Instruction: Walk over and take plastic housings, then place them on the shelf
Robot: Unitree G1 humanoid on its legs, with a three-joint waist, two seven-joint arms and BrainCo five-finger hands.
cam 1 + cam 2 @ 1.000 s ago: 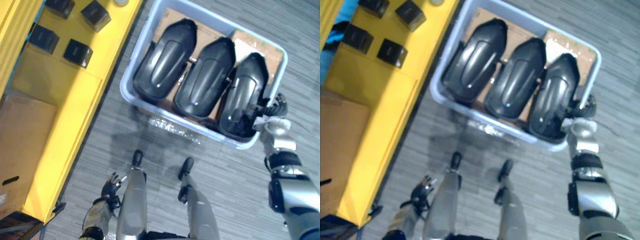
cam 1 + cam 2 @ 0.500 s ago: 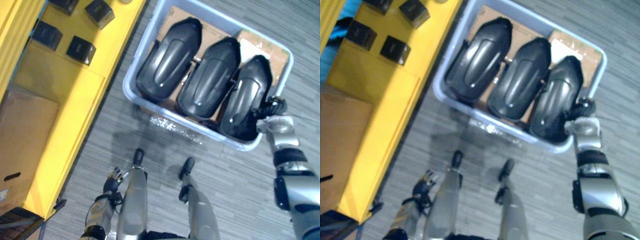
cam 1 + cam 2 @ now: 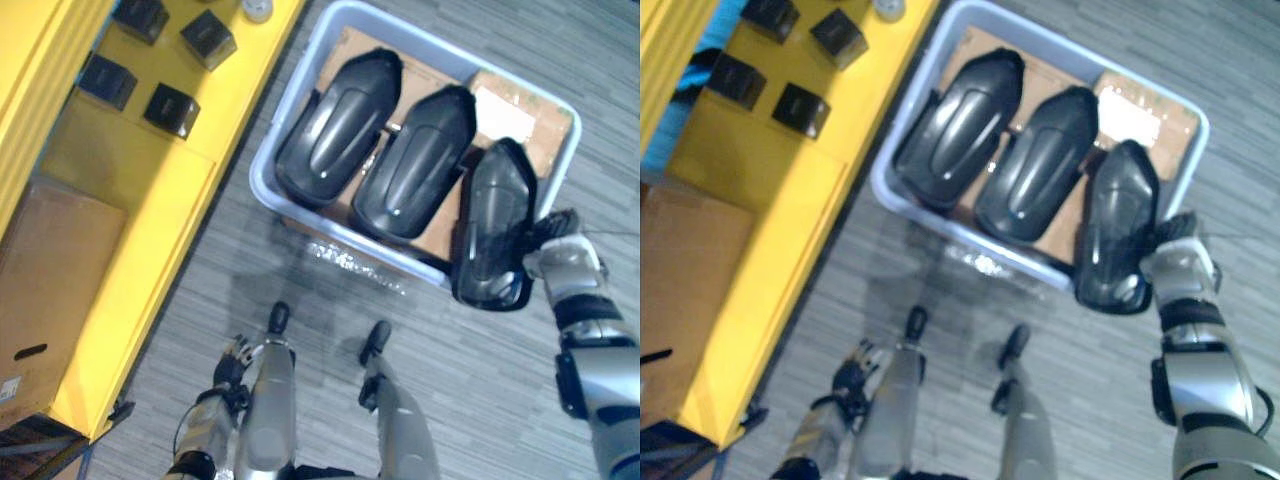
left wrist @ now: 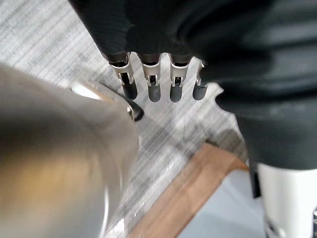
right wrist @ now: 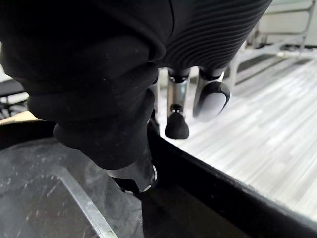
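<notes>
Three black plastic housings show in a pale blue bin [image 3: 285,105] on the floor. Two of them [image 3: 335,130] [image 3: 415,160] lie side by side in it. The third housing [image 3: 495,225] is tipped up and hangs over the bin's near rim. My right hand [image 3: 555,248] is at its right edge. In the right wrist view its fingers [image 5: 177,124] curl over the housing's rim [image 5: 213,183] and the thumb sits inside. My left hand [image 3: 232,358] hangs low beside me, fingers [image 4: 151,84] straight, holding nothing.
A yellow shelf [image 3: 150,170] runs along the left. Several small black boxes [image 3: 170,108] stand on it, with a cardboard box [image 3: 50,290] nearer me. Cardboard [image 3: 510,105] lines the bin's bottom. Grey striped floor lies between me and the bin.
My right hand has curled round the right housing's edge. The housing has been drawn up out of its place and toward me, over the bin's near rim. The left hand is unchanged.
</notes>
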